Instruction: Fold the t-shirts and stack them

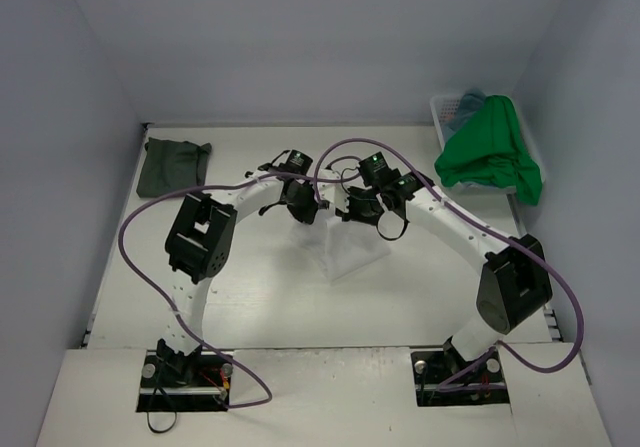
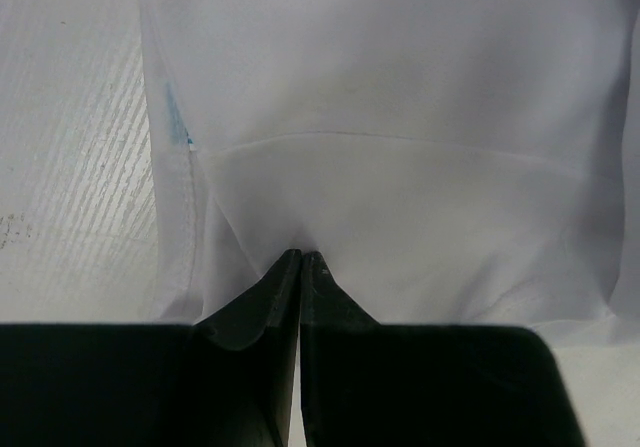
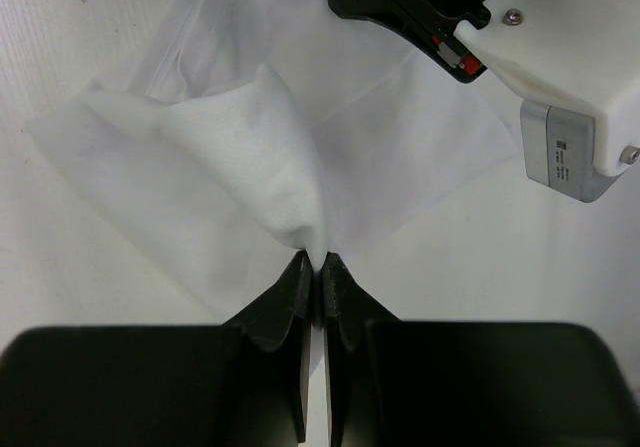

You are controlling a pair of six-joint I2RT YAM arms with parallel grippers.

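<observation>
White t-shirt (image 1: pixel 355 252): thin, limp and light. I judge it will sag and slide rather than hold a crease, so hems and corners are the places to pinch. It lies in the middle of the surface (image 1: pixel 280 307), tented up between my two arms. My left fingers (image 2: pixel 270 302) are clamped together on a fold below a seam. My right fingers (image 3: pixel 288 297) pinch a gathered peak of cloth. A dark grey-green t-shirt (image 1: pixel 172 165) lies folded at the far left.
</observation>
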